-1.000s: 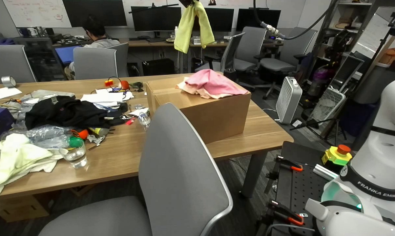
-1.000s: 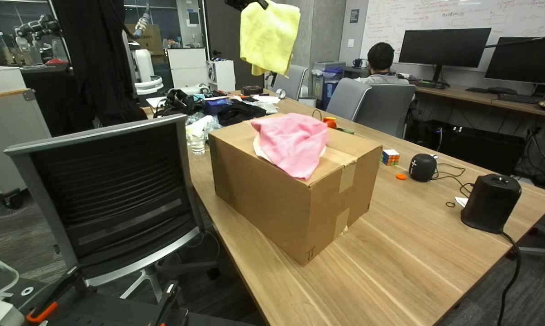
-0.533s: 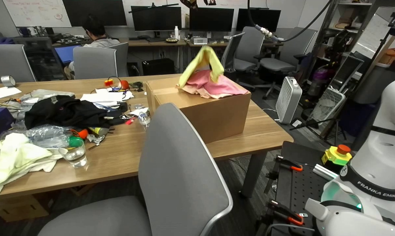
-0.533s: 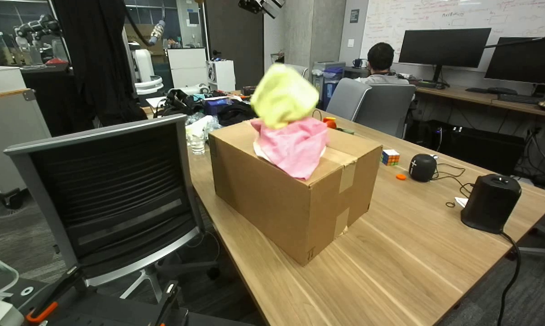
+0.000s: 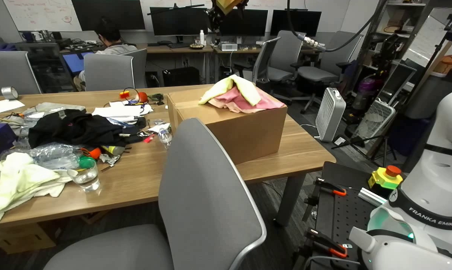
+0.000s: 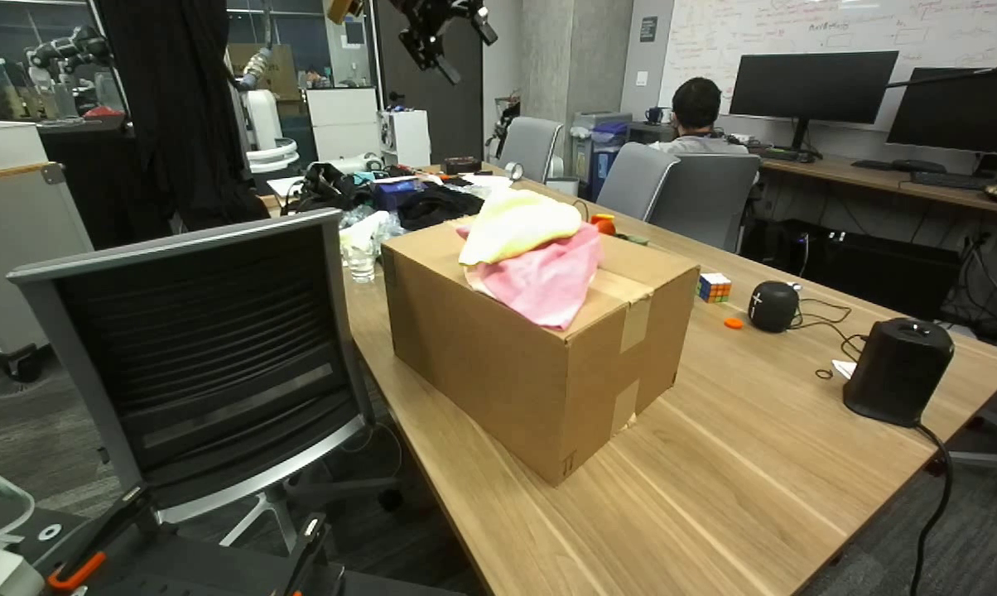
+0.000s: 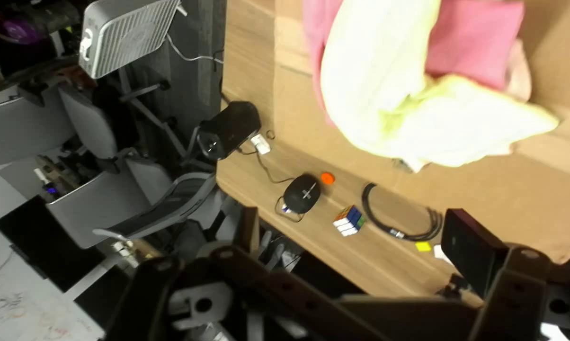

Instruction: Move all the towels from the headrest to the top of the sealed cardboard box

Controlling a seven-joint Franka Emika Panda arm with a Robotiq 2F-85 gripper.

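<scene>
Black gripper (image 6: 468, 51) hangs tilted, jaws apart, seemingly above towels (image 6: 533, 255).

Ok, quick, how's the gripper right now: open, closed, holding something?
Gripper: open, its fingers wide apart with nothing between them; the yellow-green towel lies clear of it, over the pink towel.

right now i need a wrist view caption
Jaws open, yellow towel draped over pink towel and peach towel on cardboard box.
</scene>
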